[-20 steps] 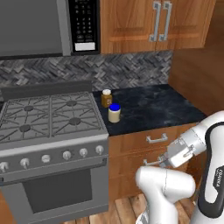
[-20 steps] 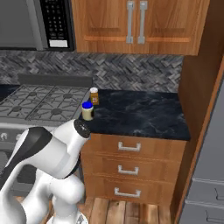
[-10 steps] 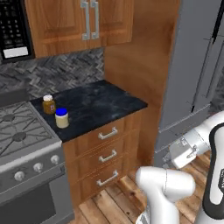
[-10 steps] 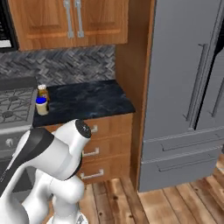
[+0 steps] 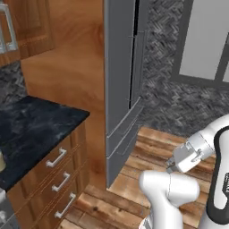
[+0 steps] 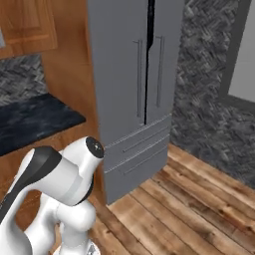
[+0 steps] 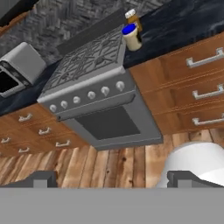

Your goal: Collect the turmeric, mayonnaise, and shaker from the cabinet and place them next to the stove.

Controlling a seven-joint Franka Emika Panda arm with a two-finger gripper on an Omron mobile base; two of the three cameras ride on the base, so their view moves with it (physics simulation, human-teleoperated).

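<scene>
1. The base views face a tall grey refrigerator [image 6: 132,94] on a plank floor [image 6: 179,209], with a herringbone-tiled wall to its right and a dark stone counter [image 5: 31,129] over wooden drawers at the left edge.
2. In the hand view, the stove [image 7: 94,74] stands between wooden drawer units. The mayonnaise [image 7: 131,36] and the turmeric [image 7: 132,18] sit close together on the counter just beside the stove's right edge, so two of the three items look delivered.
3. The gripper [image 7: 111,178] has its fingers spread wide with nothing between them.
4. The shaker and the cabinet shelf cannot be found in these pictures.
5. Judged step: travelling to fetch the shaker. Keep the arm tucked clear of the refrigerator and counter, find the open shelf, then approach the short tapered shaker squarely with the fingers wide.
</scene>
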